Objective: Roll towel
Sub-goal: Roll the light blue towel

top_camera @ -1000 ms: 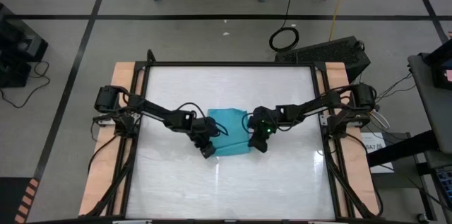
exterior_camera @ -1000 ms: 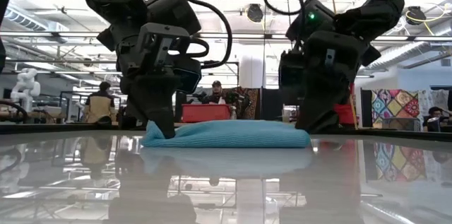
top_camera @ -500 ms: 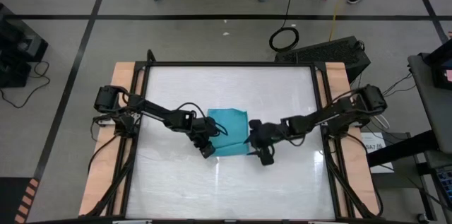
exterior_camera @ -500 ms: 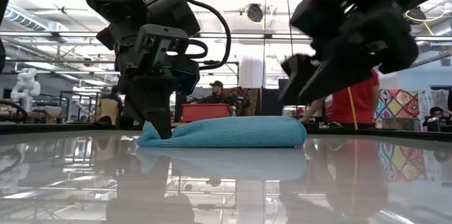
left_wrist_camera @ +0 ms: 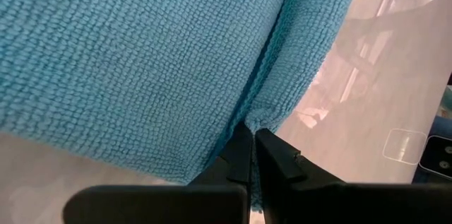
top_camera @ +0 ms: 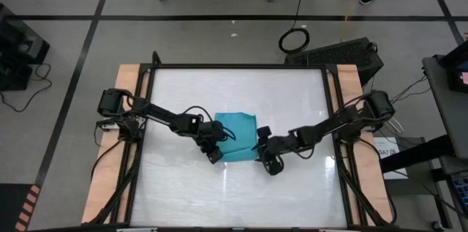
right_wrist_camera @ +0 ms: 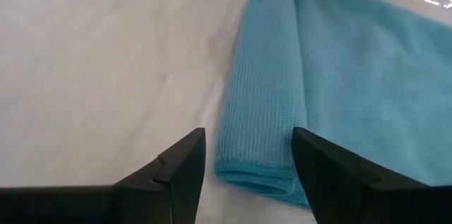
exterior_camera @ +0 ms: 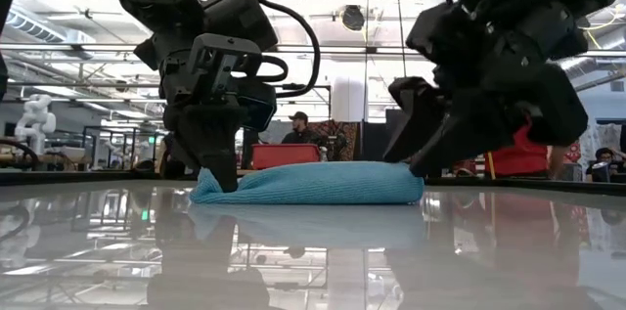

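Note:
The teal towel [top_camera: 235, 135] lies flat on the white table, its near edge turned over into a low roll [right_wrist_camera: 263, 90]. My left gripper [top_camera: 213, 154] stands at the towel's near left corner, pointing down and shut on it [left_wrist_camera: 252, 131]. My right gripper [top_camera: 262, 151] is open at the near right corner, tipped low. In the right wrist view its fingers [right_wrist_camera: 185, 162] stand on either side of the roll's right end [right_wrist_camera: 256, 171] without touching it. My left gripper pinches the left end of the towel's rolled near edge [left_wrist_camera: 263, 107] between its two shut fingers, several layers gathered at the tips. The fingers come from above, pointing down [exterior_camera: 221, 175]. The towel lies on the table, slack.
The table top [top_camera: 292, 100] is a glossy white sheet in a black frame, with wooden strips along the left and right sides. People and equipment show in the room beyond the far edge in the low view.
My right gripper has come away from the towel's right end, gone a little toward the table's near edge, and tipped from pointing down to slanting low, facing the roll's right end. My left gripper and the towel have stayed put.

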`<state>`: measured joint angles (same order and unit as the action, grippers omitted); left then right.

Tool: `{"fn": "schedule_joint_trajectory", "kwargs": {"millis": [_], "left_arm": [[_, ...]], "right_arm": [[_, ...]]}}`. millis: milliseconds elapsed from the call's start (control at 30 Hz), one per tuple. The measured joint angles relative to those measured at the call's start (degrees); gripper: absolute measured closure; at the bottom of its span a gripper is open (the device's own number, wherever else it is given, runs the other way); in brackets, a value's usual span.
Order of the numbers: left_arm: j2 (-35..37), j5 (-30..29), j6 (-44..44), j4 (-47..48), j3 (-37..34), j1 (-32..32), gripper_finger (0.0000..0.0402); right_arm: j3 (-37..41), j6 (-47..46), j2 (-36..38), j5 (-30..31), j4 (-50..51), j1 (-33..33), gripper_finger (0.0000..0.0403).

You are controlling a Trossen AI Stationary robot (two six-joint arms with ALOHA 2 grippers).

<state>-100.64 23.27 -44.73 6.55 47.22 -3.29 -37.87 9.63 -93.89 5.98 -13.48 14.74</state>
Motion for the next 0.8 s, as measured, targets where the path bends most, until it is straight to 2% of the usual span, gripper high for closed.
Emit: {"fn": "schedule_joint_trajectory", "kwargs": {"millis": [467, 567, 800], "left_arm": [[-0.04, 0.74, 0.66, 0.17, -0.02, 0.70, 0.0384], [0.44, 0.72, 2.64, 0.68, -0.09, 0.70, 0.0355], [5.93, 1.10, 7.75, 1.37, -0.24, 1.48, 0.0255]], "right_arm": [[-0.11, -3.05, -6.46, -0.07, -3.52, -0.70, 0.0232], [-0.11, -4.51, -6.67, -0.13, -3.52, -0.81, 0.0244], [-0.11, -7.25, -6.79, -0.11, -3.09, -1.19, 0.0300]]}}
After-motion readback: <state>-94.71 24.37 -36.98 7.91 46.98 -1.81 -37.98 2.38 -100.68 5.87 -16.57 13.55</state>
